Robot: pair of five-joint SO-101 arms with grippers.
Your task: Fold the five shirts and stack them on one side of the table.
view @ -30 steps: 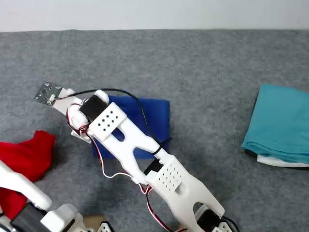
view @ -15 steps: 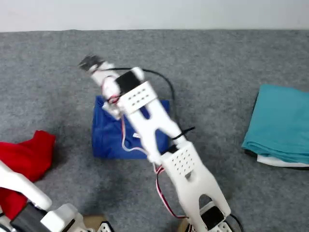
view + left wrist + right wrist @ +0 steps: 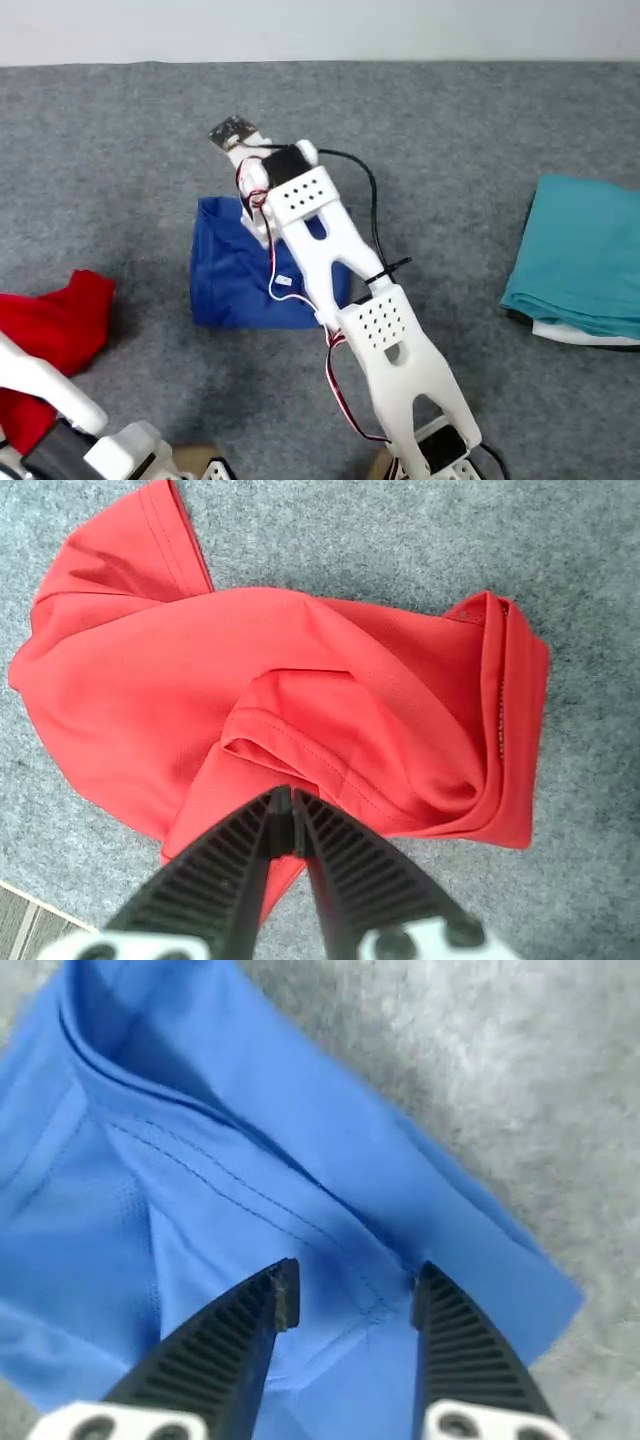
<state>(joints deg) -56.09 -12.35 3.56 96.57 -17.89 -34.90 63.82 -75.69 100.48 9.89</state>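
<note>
High view: the grey table (image 3: 450, 130) carries three groups of clothing. A blue shirt (image 3: 225, 275), folded to a rough rectangle, lies left of centre. The right arm (image 3: 330, 260) reaches from the near edge across it, with its wrist above the shirt's far edge. A red shirt (image 3: 55, 335) lies crumpled at the left edge, and the left arm (image 3: 50, 400) sits just beside it in the near left corner. At the right edge, well apart from the others, a folded teal shirt (image 3: 585, 255) rests on a white shirt (image 3: 575, 335), of which a thin strip shows beneath.

Left wrist view: the left gripper (image 3: 292, 805) has its jaws pressed together at the tips, with no cloth seen between them. It hangs over the red shirt (image 3: 300, 690), which is bunched and unfolded.

Right wrist view: the right gripper (image 3: 354, 1285) has its jaws spread apart and holds nothing. It sits directly above the blue shirt (image 3: 200, 1160), near a stitched hem.
</note>
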